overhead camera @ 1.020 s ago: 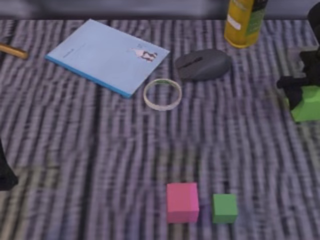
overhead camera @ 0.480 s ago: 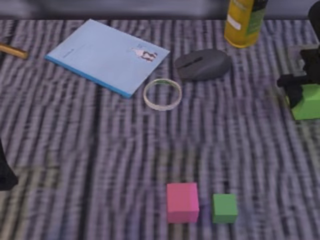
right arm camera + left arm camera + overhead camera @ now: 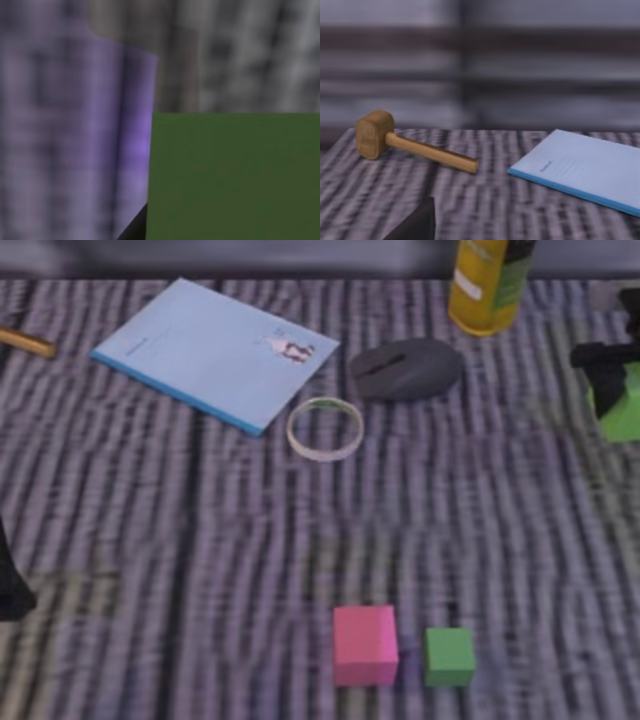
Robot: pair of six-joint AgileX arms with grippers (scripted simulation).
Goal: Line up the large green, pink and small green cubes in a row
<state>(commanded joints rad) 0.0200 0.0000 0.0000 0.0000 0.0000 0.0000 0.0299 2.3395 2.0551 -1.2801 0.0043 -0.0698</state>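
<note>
Right gripper (image 3: 612,362): at the desk's far right edge, well right of the pink cube (image 3: 365,644) and farther back, its fingers closed on the large green cube (image 3: 622,405), which hangs partly out of the top view.
Large green cube: plain lime block with flat faces and sharp edges; in the right wrist view its face fills much of the picture, darker in shade.
Pink cube: solid magenta block, mid-sized, sitting on the desk (image 3: 200,540) near the front edge.
Small green cube (image 3: 449,656): darker green, smallest of the three, just right of the pink cube with a narrow gap between them.
Left gripper (image 3: 10,585): parked at the desk's left edge, far left of the pink cube; whether its fingers are open cannot be told.
Risk, carry: smooth faces give little purchase, so the large cube may slip or twist in the fingers on the long way over to the pink cube.
Risk, placement: the free end is left of the pink cube; setting down too close could knock it into the small green cube and bend the row.
Risk, clutter: a low path may clip the grey mouse (image 3: 406,369), the tape ring (image 3: 325,429) or the yellow bottle (image 3: 488,282) behind the pink cube.
Desk cover: striped grey-purple cloth, ribbed in look.
Other items: pale blue notebook (image 3: 215,350), thin and flat; wooden mallet (image 3: 407,143) with a round handle, back left of the pink cube.
</note>
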